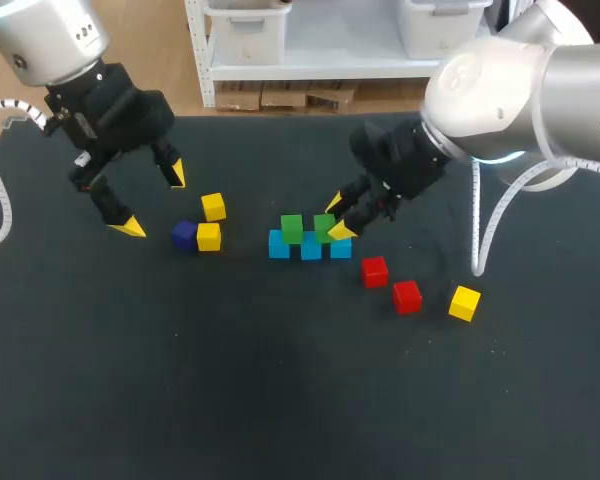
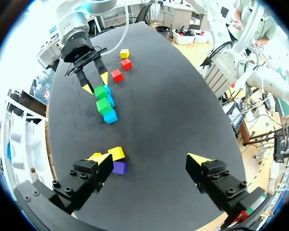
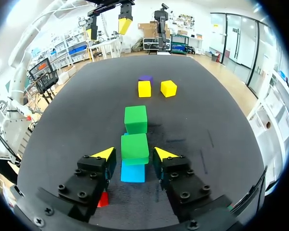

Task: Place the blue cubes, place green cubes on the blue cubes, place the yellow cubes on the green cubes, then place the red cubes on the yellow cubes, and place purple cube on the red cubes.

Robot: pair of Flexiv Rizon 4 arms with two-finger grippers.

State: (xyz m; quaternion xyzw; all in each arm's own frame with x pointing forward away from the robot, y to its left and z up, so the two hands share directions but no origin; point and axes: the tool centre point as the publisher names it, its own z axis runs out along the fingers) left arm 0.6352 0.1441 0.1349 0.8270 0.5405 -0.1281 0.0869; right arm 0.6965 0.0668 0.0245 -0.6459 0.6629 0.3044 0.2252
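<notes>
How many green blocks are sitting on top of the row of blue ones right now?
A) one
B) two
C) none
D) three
B: two green cubes rest on the blue cubes, and one of them sits between the open fingers of the right gripper.

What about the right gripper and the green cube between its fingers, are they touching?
Apart. The right wrist view shows the right gripper straddling the green cube, with a dark gap between each finger and it.
</notes>
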